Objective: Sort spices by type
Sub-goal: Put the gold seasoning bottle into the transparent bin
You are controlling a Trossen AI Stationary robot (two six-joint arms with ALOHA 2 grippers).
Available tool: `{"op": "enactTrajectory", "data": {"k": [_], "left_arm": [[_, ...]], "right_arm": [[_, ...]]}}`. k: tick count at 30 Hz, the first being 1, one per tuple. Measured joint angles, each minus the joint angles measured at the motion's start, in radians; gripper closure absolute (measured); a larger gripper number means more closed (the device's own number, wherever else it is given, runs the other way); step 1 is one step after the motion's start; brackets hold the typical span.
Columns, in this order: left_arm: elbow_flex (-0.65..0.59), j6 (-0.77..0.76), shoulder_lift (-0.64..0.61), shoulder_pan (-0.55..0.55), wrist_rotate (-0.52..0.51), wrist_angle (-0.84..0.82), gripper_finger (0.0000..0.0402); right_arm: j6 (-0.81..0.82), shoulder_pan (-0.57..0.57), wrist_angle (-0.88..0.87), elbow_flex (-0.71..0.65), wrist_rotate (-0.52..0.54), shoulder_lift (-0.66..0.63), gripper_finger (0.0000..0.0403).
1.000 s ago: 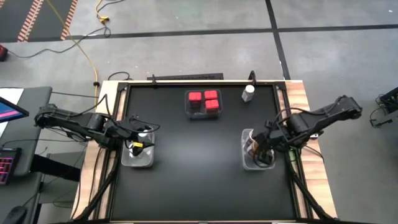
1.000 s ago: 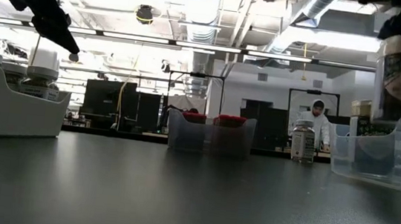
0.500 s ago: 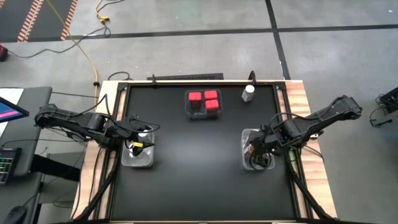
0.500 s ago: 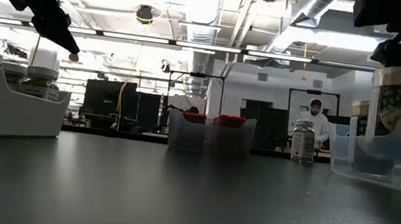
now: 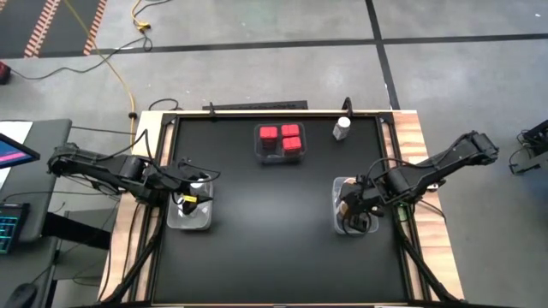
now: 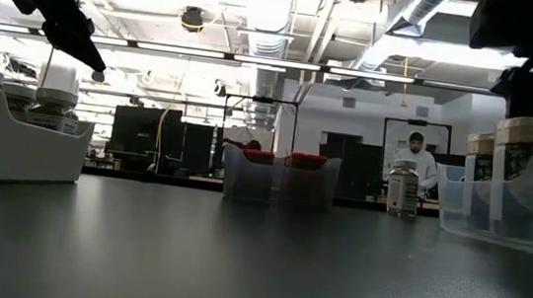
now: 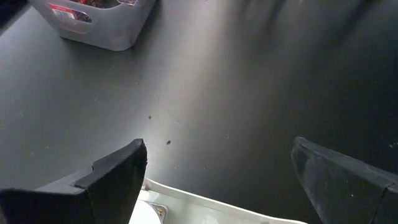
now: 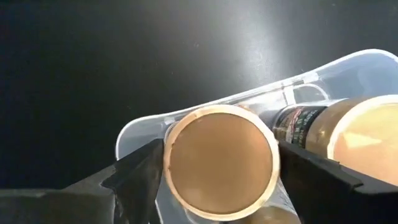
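My right gripper [image 5: 354, 211] is over the clear bin [image 5: 341, 190] at the table's right and is shut on a tan-lidded jar [image 8: 221, 163]. Another tan-lidded jar [image 8: 367, 134] stands in that bin beside it. My left gripper [image 5: 190, 202] is open and empty above the left bin [image 5: 175, 221], which holds white-capped jars [image 6: 56, 80]. Three red square-topped containers [image 5: 281, 139] sit in a bin at the far middle. One white-capped jar [image 5: 342, 127] stands on its base on the table at the far right. My right gripper pinches the tan-lidded jar between its two fingers, one on each side of the jar's top, just below the lid's rim [image 8: 169, 163]. The fingers come from above, pointing down. The jar is upright, its lower part inside the bin [image 6: 529, 201]. I cannot tell whether its base touches the bin floor.
The black table top [image 5: 274, 222] lies open between the three bins. Raised wooden edges [image 5: 419, 145] run along the table's sides. A person [image 6: 422, 163] stands far off in the room behind the table.
My right gripper has gone down and slightly toward the table's left with the tan-lidded jar. The jar has stayed upright and has sunk from above the bin's rim into the bin, beside the other tan-lidded jar.
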Motion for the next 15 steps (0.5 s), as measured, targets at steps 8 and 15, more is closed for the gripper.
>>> {"op": "enactTrajectory", "data": {"k": [8,15], "left_arm": [[0.0,0.0,0.0,0.0,0.0,0.0,0.0017],[0.0,0.0,0.0,0.0,0.0,-0.001,0.0017]], "right_arm": [[-0.045,0.0,-0.003,0.0,0.0,0.0,0.007],[-0.045,0.0,-0.003,0.0,0.0,-0.001,0.0052]]}}
